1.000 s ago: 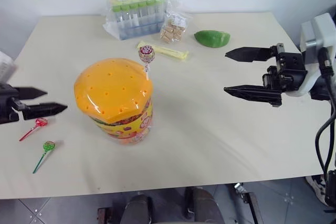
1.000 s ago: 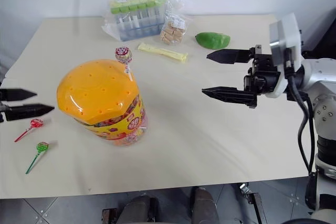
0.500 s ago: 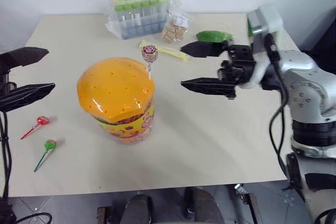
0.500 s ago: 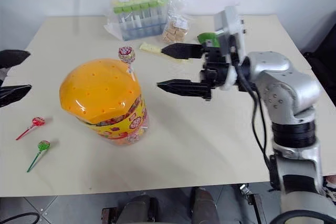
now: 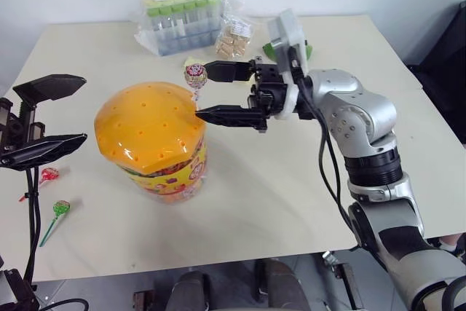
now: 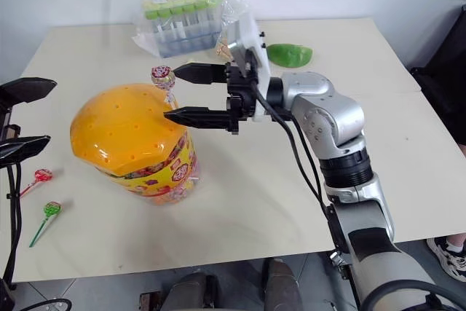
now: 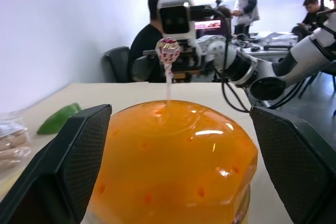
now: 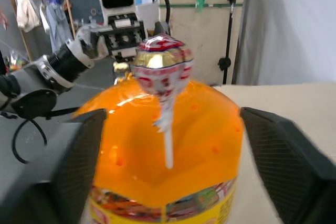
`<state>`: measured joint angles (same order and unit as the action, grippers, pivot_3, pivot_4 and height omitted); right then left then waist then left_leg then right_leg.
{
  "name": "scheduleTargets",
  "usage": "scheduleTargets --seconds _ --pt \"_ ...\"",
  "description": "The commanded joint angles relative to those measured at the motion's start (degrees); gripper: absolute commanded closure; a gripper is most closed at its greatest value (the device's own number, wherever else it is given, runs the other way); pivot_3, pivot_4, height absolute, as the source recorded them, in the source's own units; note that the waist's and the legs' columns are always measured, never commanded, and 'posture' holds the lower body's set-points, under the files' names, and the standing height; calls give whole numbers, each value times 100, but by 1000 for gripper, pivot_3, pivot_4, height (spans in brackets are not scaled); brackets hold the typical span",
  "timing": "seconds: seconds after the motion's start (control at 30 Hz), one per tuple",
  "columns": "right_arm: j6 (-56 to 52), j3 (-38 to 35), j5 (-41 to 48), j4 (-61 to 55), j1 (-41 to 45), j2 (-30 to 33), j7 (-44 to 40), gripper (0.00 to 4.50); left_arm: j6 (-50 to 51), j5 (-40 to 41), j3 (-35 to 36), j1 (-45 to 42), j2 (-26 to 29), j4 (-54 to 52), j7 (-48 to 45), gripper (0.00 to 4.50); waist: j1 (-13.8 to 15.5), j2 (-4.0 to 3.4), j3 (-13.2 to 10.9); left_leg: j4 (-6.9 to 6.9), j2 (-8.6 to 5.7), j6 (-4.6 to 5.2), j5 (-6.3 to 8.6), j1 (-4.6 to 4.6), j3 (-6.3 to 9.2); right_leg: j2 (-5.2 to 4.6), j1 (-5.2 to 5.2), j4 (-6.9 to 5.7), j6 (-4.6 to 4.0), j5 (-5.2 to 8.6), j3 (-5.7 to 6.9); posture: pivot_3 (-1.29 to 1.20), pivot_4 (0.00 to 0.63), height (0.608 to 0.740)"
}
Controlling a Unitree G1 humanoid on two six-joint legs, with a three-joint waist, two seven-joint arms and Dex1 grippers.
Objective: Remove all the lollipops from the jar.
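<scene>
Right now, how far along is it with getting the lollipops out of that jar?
Two lollipops, red and green, already lie on the table. The right gripper, open, brackets the last lollipop standing in the jar's lid. Left: gripping it and lifting it out.

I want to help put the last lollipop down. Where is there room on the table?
Room: the wide bare table right of the jar, toward the front edge. Crowded: the back by the tube bag, and the left by the red lollipop and green lollipop.

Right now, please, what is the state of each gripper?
Left gripper: open, holding nothing, beside the large clear jar with orange domed lid.
Right gripper: open, jaws either side of the pinkish white-stick lollipop, not gripping it.
</scene>
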<state>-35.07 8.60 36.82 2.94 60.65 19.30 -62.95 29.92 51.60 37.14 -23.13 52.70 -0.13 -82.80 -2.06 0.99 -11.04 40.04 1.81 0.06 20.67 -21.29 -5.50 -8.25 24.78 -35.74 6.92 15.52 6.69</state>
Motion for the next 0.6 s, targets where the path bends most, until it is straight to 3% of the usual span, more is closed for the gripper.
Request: scheduleTargets --seconds 0.03,0.3,0.6 --pt "93 -100 -8 26 192 -131 -72 1603 -33 196 99 33 43 -229 117 0 2 0 0 0 -1 0 0 0 0 0 0 0 0 0 0 0 150 740" --pt "220 -136 -171 229 400 -272 -206 4360 -42 261 14 6 35 -299 228 0 4 0 0 1 -1 0 0 0 1 0 -1 0 0 0 -1 0 150 740" --pt "208 -725 12 430 1001 -266 9 4467 -57 200 -308 -296 180 -6 19 0 2 0 0 0 -1 0 0 0 0 0 -1 0 0 0 0 0 150 740"
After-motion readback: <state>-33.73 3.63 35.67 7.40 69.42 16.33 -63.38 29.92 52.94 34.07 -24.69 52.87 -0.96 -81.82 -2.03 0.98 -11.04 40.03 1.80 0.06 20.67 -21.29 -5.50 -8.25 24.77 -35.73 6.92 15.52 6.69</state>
